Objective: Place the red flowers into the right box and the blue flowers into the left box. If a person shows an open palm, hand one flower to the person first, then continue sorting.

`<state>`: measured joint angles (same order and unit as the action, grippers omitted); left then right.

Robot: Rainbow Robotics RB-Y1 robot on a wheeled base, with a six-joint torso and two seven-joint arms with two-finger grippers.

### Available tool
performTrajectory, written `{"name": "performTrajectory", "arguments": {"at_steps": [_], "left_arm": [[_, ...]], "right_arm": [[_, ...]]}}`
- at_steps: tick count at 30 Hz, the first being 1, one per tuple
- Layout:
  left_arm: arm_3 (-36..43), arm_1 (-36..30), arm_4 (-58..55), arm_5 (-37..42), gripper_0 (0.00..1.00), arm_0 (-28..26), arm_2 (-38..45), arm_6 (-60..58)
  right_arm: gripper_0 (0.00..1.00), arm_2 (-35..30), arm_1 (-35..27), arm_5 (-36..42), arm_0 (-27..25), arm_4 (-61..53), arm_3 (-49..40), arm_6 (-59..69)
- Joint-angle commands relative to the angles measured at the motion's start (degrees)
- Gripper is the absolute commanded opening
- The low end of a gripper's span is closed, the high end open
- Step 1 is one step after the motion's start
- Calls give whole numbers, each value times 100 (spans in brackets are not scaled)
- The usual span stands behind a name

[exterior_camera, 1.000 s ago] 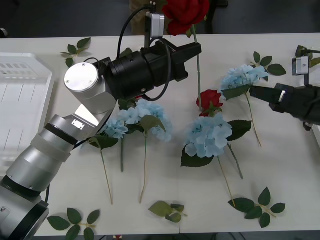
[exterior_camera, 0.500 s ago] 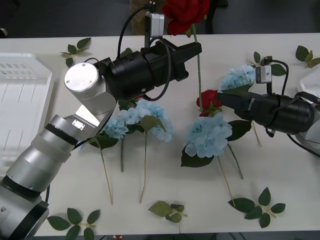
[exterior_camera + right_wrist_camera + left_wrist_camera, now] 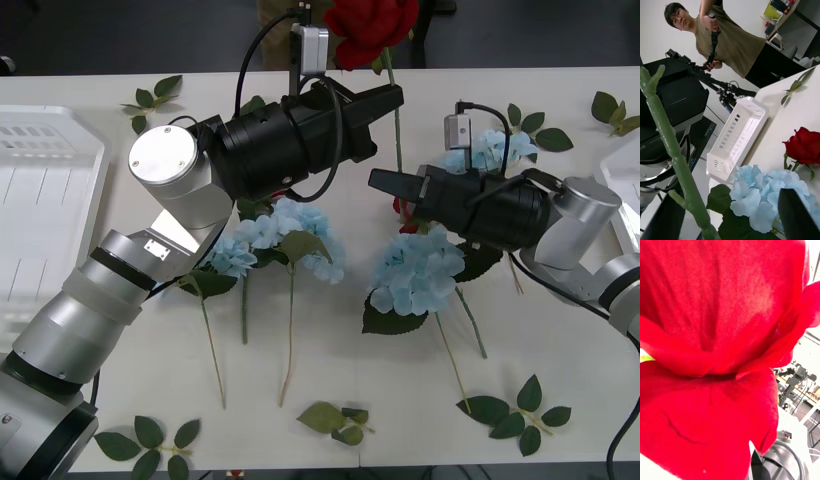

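My left gripper (image 3: 390, 100) is shut on the stem of a red flower (image 3: 370, 25), a rose held above the table's far side; its petals (image 3: 715, 352) sit close against the left wrist camera. The green stem (image 3: 398, 140) hangs down from the fingers. My right gripper (image 3: 383, 183) is open beside that stem (image 3: 673, 150), which stands between its black fingers (image 3: 797, 217). Another red flower (image 3: 805, 144) lies on the table, partly behind the right gripper. Several blue flowers (image 3: 415, 270) (image 3: 290, 230) (image 3: 490, 150) lie across the middle. The left box (image 3: 40, 200) sits at the left, the right box (image 3: 625, 185) at the right edge.
Loose green leaf sprigs lie scattered: one at the back left (image 3: 150, 98), one at the front left (image 3: 150, 440), one at the front middle (image 3: 335, 420), one at the front right (image 3: 515, 410). The white table (image 3: 580, 350) has bare room front right.
My right arm has swung leftward from the table's right edge to the hanging stem of the held rose. The left arm and its rose have stayed put.
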<state>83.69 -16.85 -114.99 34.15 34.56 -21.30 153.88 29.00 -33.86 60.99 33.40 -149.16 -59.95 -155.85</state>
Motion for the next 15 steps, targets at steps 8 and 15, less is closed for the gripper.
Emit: {"name": "performTrajectory", "arguments": {"at_steps": [8, 15], "left_arm": [[236, 94, -94, -57, 0, -63, -50, 112], [236, 68, -305, -49, 100, -169, -50, 112]], "right_arm": [[0, 62, 99, 89, 211, -219, -192, 85], [0, -26, 82, 159, 211, -324, -210, 85]]}}
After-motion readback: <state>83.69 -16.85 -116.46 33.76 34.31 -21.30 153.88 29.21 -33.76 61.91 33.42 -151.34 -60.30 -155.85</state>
